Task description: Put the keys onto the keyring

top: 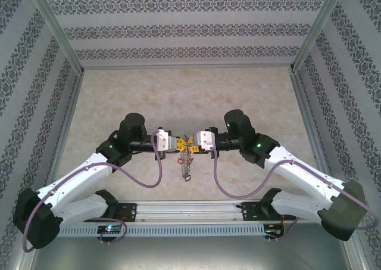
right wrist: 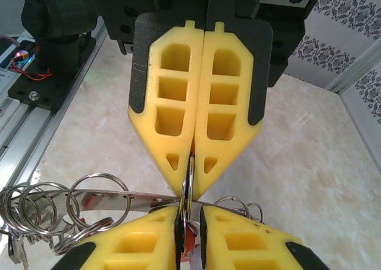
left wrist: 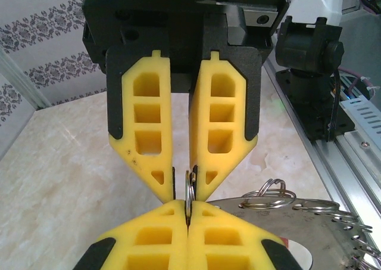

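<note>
My two grippers meet tip to tip above the middle of the table. My left gripper (top: 185, 143) (left wrist: 188, 215) is shut on a thin split ring (left wrist: 190, 185) that stands on edge. My right gripper (top: 194, 142) (right wrist: 190, 217) is open, with its fingers on either side of that same ring (right wrist: 188, 183). A red tag (right wrist: 189, 249) of the keys shows low in the gap between the right fingers. The big grey keyring (left wrist: 309, 225) (right wrist: 110, 199), fringed with split rings, lies just under the fingertips. A bunch of keys (top: 186, 164) dangles below both grippers.
The marble-patterned table (top: 178, 97) is walled in by patterned panels on three sides. An aluminium rail (top: 190, 213) with the arm bases runs along the near edge. Purple cables (top: 140, 174) loop beside each arm.
</note>
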Robot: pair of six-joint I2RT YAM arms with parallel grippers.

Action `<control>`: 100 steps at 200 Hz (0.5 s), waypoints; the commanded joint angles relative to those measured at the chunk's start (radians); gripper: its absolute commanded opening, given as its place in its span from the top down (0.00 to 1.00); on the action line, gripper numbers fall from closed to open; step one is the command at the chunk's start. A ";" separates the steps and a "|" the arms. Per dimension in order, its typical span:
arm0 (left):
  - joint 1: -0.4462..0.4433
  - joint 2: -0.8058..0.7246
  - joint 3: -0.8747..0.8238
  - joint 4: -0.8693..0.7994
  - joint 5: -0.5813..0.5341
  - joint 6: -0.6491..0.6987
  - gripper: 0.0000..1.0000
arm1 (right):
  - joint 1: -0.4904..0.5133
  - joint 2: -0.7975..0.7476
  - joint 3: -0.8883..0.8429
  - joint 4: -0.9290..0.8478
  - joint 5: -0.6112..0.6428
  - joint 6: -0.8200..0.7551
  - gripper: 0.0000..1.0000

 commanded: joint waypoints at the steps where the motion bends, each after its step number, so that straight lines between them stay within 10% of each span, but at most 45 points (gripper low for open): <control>1: 0.000 0.000 0.042 0.036 0.059 0.002 1.00 | 0.015 -0.018 0.017 0.011 -0.026 -0.024 0.84; 100: 0.000 0.016 0.068 -0.022 -0.056 -0.065 0.88 | 0.019 -0.008 0.032 -0.027 0.049 -0.026 1.00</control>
